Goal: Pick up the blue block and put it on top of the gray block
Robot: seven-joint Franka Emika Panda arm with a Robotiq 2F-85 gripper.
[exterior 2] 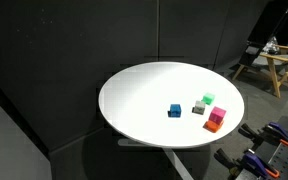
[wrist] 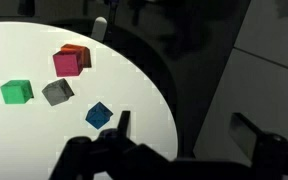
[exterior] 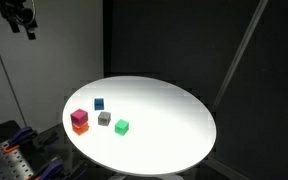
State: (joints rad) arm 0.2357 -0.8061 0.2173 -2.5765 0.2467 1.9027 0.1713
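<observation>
Jaws apart and empty, high above the table (exterior: 169,125); I judge this a survey position before approach. Blue block (wrist: 99,115) sits clear on top, near gray block (wrist: 57,92), not touching.

The gripper (wrist: 182,122) is matte black in the wrist view. Its bulky body sits at 4 to 7 o'clock and carries two flat, dark fingers (wrist: 121,124). In an exterior view, the gripper (exterior: 24,22) is a dark angular shape at 10 o'clock.
</observation>
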